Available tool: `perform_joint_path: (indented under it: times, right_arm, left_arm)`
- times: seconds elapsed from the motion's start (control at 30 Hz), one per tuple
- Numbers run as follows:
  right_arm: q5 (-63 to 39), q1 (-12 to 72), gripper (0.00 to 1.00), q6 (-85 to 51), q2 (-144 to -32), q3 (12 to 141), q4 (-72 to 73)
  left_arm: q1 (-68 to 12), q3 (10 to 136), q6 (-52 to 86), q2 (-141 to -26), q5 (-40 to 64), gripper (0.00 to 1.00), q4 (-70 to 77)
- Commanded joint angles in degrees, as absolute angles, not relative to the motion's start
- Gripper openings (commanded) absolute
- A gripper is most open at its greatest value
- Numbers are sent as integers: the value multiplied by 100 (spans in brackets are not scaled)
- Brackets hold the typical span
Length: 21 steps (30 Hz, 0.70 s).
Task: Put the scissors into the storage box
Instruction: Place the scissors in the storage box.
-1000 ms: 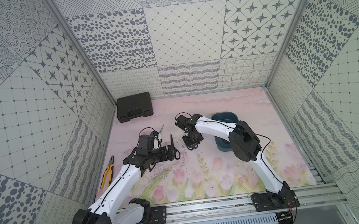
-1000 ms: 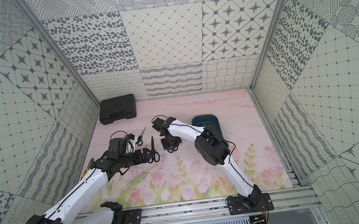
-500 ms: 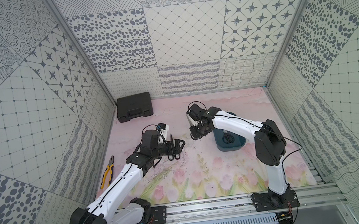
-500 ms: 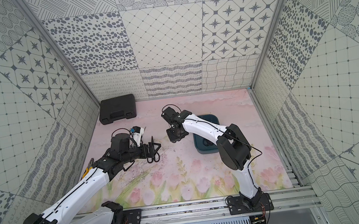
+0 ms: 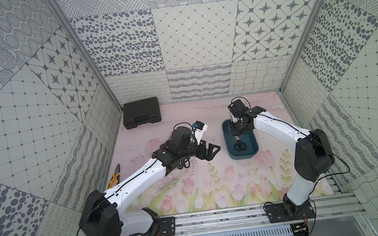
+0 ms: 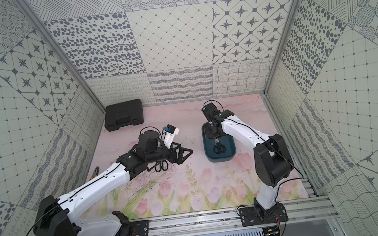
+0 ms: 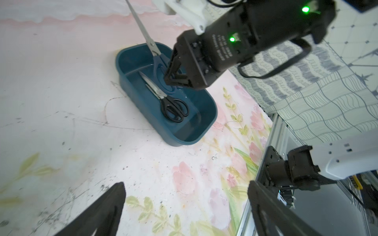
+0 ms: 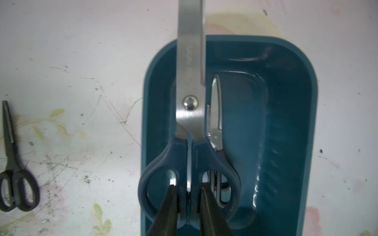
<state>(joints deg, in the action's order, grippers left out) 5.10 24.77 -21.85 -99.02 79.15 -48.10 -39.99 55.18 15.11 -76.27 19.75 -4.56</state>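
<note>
Blue-handled scissors (image 8: 190, 114), seemingly over storage box (image 8: 286, 126)

storage box (image 8: 296, 102): glossy plastic; scissors (image 8: 190, 71): brushed metal blades; mat (image 8: 81, 51): scuffed

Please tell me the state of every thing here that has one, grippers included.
storage box: upright, one pair inside.
blue-handled scissors: closed, held by handles over box.
black scissors in box: lying flat, closed.
black scissors on mat: closed, outside box.
right gripper: shut on blue-handled scissors.
left gripper: open, empty.
black case: closed.
pliers: lying on mat.
</note>
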Motion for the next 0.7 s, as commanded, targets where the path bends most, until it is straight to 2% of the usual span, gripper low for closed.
perform_joint_path:
  times: [0.0,0.27,0.63,0.67]
  right_arm:
    - [106,2230,0,-1956,-9927,7650,-4714]
    - [392,2159,0,-1850,-10440,7550,-4713]
    - [600,2074,0,-1978,-10793,7682,-4714]
    - [612,2074,7,-1975,-10783,7674,-4714]
  left_arm:
    - [-4503,5909,761,-8139,2460,99,-86]
    - [-4556,6205,715,-8551,2488,99,-242]
    - [-4564,5845,610,-8174,1986,99,-257]
    - [-4561,5782,598,-8120,1922,99,-233]
